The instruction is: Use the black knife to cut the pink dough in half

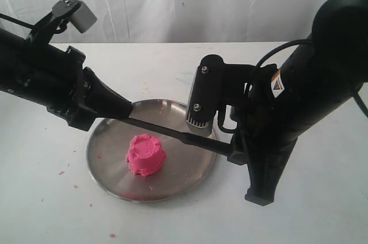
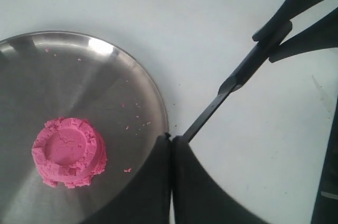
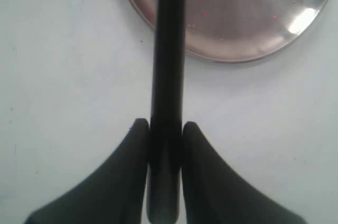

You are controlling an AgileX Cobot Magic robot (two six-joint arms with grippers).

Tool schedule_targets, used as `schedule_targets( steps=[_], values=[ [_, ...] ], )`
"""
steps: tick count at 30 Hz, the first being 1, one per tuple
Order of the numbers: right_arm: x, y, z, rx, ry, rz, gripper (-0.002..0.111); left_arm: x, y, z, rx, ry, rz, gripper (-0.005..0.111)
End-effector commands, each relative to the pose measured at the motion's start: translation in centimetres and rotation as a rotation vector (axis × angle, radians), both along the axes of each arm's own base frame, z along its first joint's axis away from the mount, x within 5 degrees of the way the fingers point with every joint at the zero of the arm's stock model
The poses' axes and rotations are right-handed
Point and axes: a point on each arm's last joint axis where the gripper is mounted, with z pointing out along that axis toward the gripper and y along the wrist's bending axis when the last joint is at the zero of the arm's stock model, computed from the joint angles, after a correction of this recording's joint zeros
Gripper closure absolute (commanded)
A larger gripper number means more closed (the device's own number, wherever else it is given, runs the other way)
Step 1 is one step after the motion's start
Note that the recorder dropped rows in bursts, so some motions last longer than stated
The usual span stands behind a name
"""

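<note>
The pink dough [image 1: 146, 155] [image 2: 68, 152] sits as one whole round mound on the steel plate [image 1: 109, 180] [image 2: 132, 71] [image 3: 243, 34]. The black knife [image 1: 178, 135] [image 2: 222, 97] [image 3: 168, 49] hangs level above the plate, just behind the dough and not touching it. My left gripper [image 1: 131, 113] [image 2: 171, 138] is shut on the knife's thin blade tip. The handle end is clamped in my right gripper [image 1: 233, 153] [image 3: 166, 126], which is shut on it off the plate's right rim.
Tiny pink crumbs [image 1: 62, 172] are scattered on the white table left of and in front of the plate, and a few lie on the plate [image 2: 128, 170]. The right arm's bulky black body [image 1: 299, 100] stands right of the plate.
</note>
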Motion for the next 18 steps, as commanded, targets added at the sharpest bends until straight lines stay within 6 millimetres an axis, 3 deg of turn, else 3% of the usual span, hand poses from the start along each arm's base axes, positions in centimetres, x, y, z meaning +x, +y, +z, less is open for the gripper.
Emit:
schedule_targets(
  steps=[1,10,12,18],
  values=[
    [0.0,0.0,0.5,0.016,-0.011,-0.007,0.108,0.5,-0.1,-0.7,0.006,0.020,-0.013,0.106],
    [0.3,0.2,1.9,0.042,-0.035,-0.024,0.108,1.4,-0.2,-1.6,0.041,-0.017,-0.023,0.106],
    [0.5,0.1,2.1,0.027,-0.048,-0.019,0.108,1.5,0.0,-1.1,0.043,-0.055,-0.003,0.106],
    [1.7,0.5,0.7,-0.056,-0.042,-0.014,0.108,1.3,0.2,3.1,0.003,-0.216,0.024,0.106]
  ],
)
